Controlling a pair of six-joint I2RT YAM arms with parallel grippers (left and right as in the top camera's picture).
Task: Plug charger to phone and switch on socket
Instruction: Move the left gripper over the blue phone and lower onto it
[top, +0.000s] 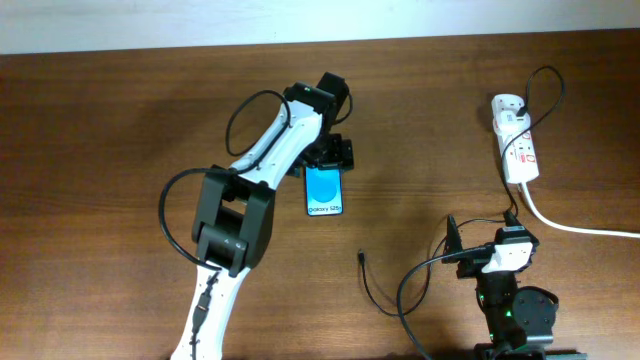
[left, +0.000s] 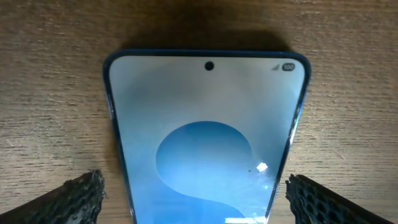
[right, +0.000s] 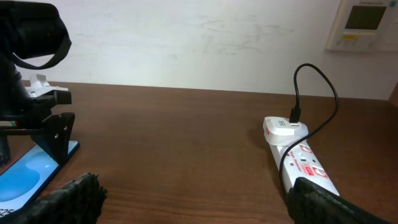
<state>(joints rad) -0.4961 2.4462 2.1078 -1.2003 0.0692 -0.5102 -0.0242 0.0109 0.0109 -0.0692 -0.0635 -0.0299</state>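
While the left gripper (left: 199, 198) hangs over the far end of the phone (top: 325, 192), its fingers are spread, one either side of the blue screen with a gap showing at each edge. The phone lies flat on the table (top: 120, 120), long axis running away from the robot, dark text at the near end. Just off that near end and a little to the right, the charger (top: 361, 258) has its plug tip loose on the wood, thin cable trailing toward the right arm. The right gripper (right: 199, 202), jaws wide apart and empty, faces the far wall, so the tip lies to its left, between it and the phone. I'd give that free arm the pickup. Farther right and back sits the socket (top: 517, 150).
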